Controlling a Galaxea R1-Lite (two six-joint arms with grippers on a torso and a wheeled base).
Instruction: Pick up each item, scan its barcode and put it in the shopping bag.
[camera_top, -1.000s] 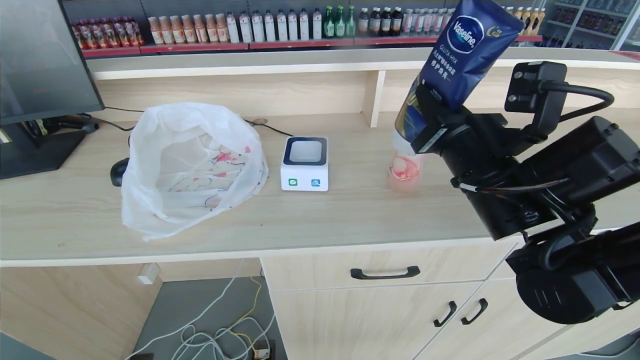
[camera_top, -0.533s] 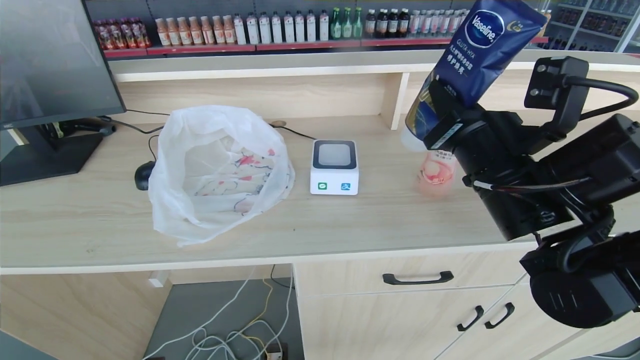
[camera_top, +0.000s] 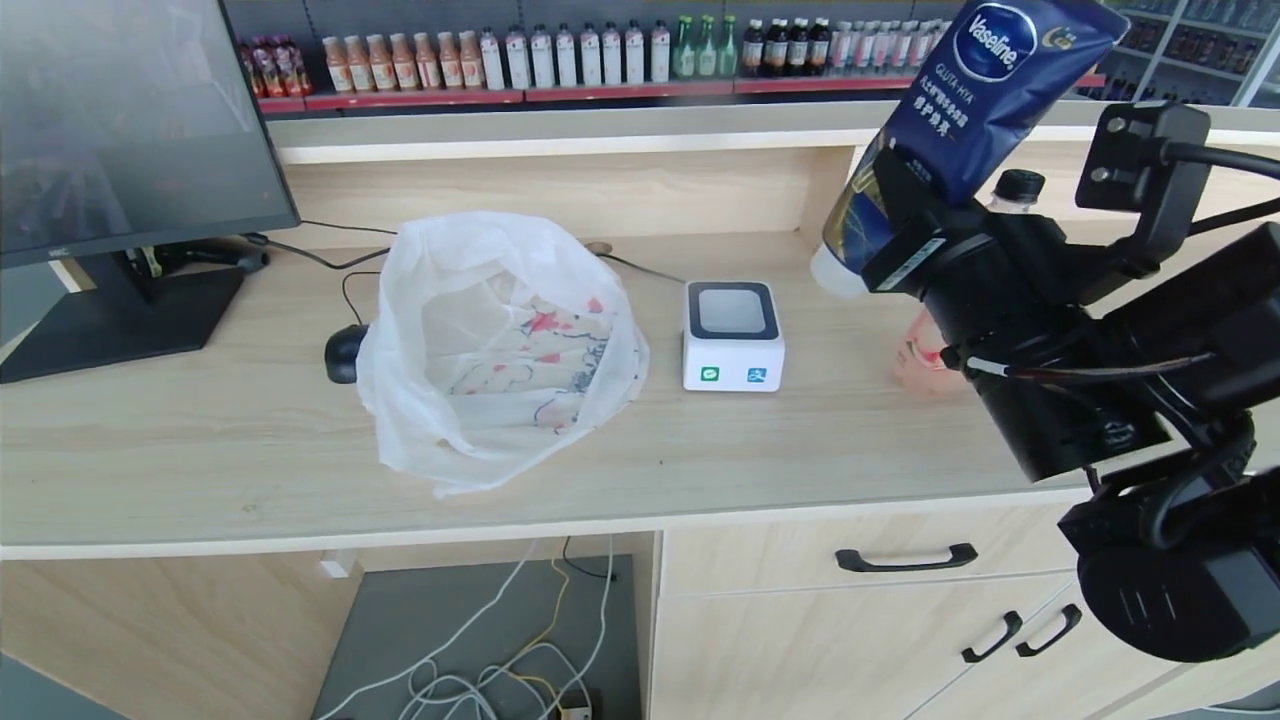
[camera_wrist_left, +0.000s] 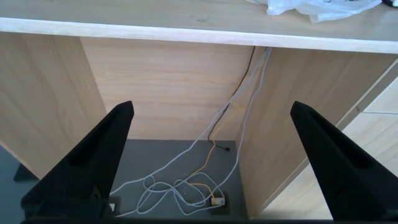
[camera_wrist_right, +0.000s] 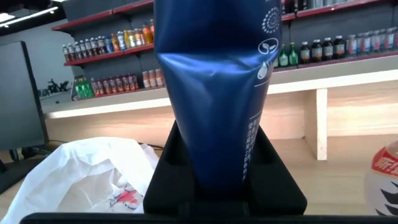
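My right gripper (camera_top: 893, 245) is shut on the lower end of a dark blue lotion tube (camera_top: 975, 95), held tilted high over the counter, to the right of the white barcode scanner (camera_top: 733, 335). In the right wrist view the tube (camera_wrist_right: 217, 93) stands between the jaws of the right gripper (camera_wrist_right: 217, 171). A white plastic shopping bag (camera_top: 500, 340) sits open left of the scanner. A pink drink bottle (camera_top: 922, 352) stands on the counter, partly hidden behind my right arm. My left gripper (camera_wrist_left: 208, 165) hangs open in front of the counter edge with nothing in it.
A monitor (camera_top: 130, 120) on its stand fills the counter's far left, with a black mouse (camera_top: 345, 352) beside the bag. A raised shelf (camera_top: 560, 130) backs the counter. Drawers (camera_top: 905, 558) lie under it, and cables (camera_wrist_left: 193, 186) on the floor.
The whole head view has shifted, so the camera moved. Relative to the counter, my right gripper and the tube now stand closer to the scanner, off the pink bottle.
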